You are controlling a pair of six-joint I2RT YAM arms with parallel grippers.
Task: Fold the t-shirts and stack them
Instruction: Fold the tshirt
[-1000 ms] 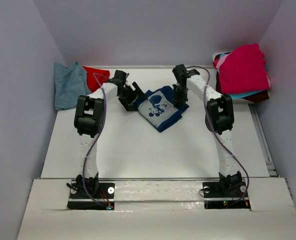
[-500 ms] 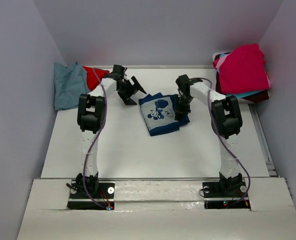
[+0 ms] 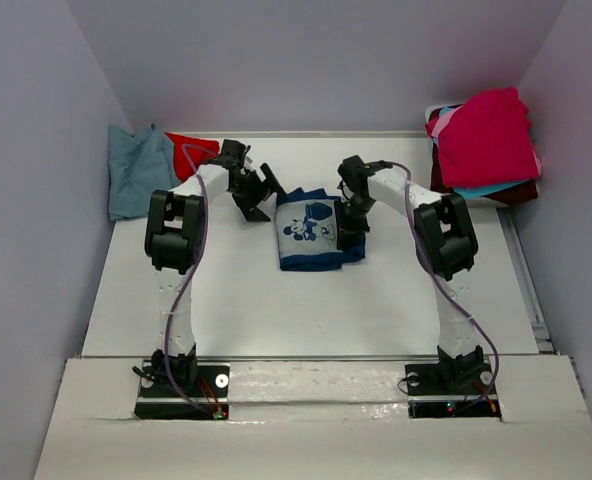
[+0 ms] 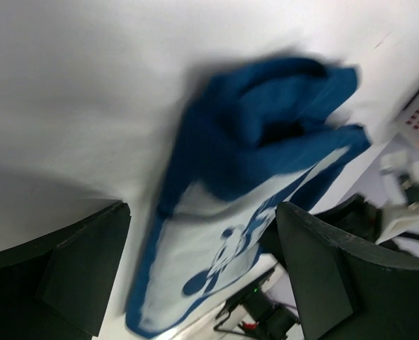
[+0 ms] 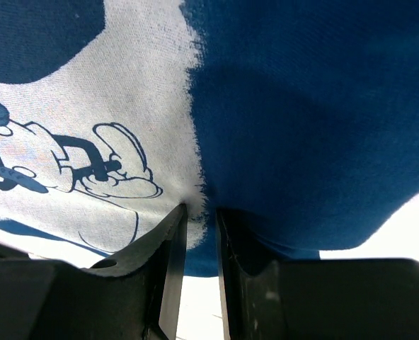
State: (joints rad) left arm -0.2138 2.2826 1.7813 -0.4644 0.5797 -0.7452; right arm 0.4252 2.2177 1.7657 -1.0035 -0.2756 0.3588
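White surface (image 3: 276, 300), walled bay. Item: navy t-shirt (image 3: 311, 232), partly folded, centre rear, between the arms. Soft, light, limp; probably best lifted by a folded edge. Grip: right fingers (image 5: 168, 262) part open, pressing on top of its right part; left fingers (image 4: 82, 269) wide apart, just beside it.

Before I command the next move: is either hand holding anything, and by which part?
The right hand holds nothing; it only presses on top of the navy t-shirt's right part. The left hand is open, holding nothing.
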